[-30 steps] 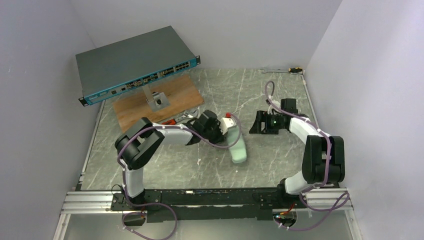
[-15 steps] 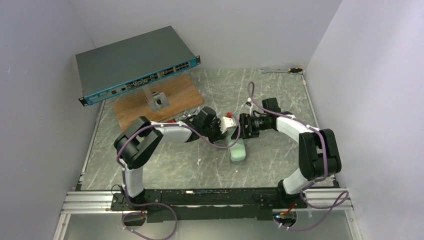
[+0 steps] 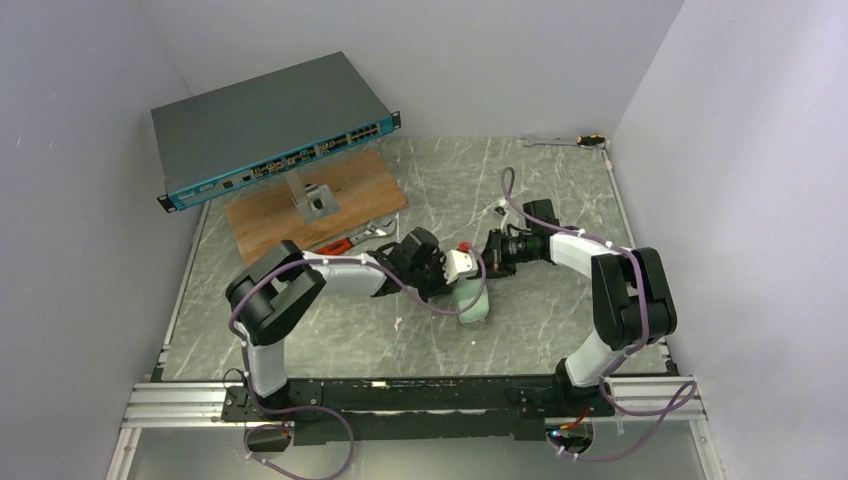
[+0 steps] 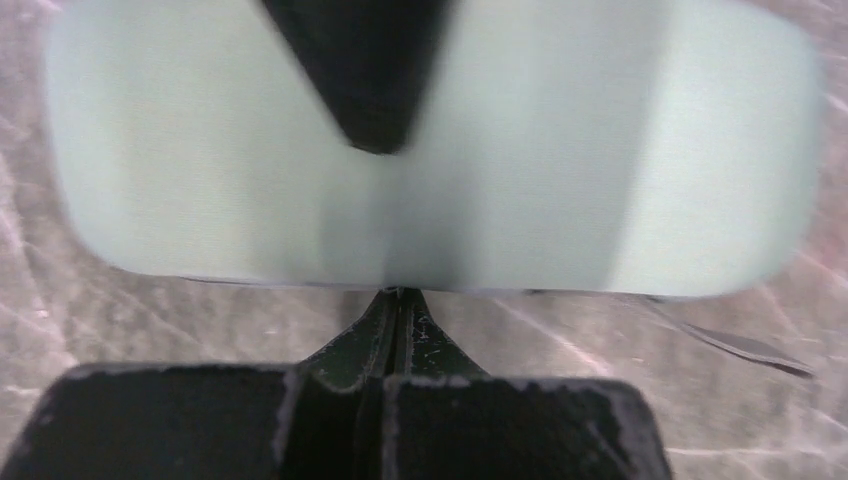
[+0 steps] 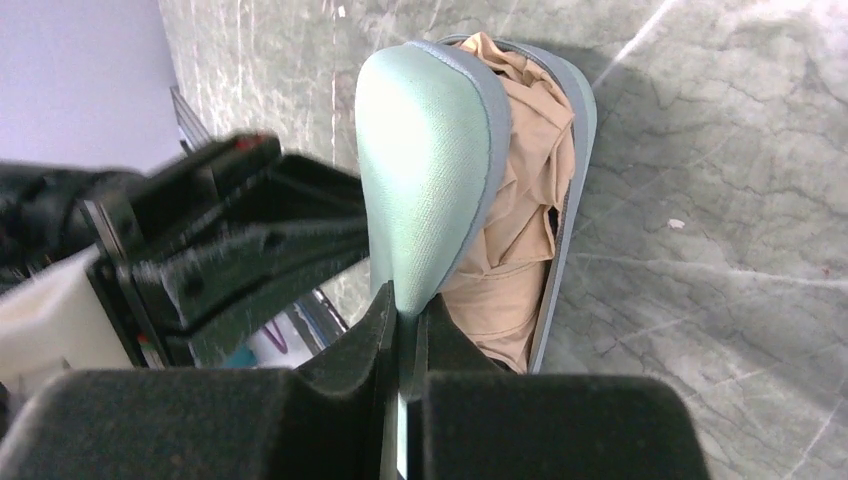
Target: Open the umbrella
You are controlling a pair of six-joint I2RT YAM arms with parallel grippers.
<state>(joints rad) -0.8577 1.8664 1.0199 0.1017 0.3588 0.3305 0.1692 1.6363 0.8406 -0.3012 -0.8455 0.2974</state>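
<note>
Inside the sleeve (image 5: 425, 170) pinched by the left end effector (image 4: 398, 298) and right end effector (image 5: 402, 305), the umbrella (image 5: 515, 220) lies just past the right.

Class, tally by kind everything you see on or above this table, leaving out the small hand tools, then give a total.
Robot arms: 2 (left arm, right arm)
Umbrella: 1
Fabric sleeve: 1
Network switch: 1
Metal stand: 1
Wooden board: 1
Total: 7

umbrella (image 5: 515, 230): 1 | pale green sleeve (image 5: 420, 160): 1 | network switch (image 3: 265, 125): 1 | wooden board (image 3: 355, 188): 1
</note>
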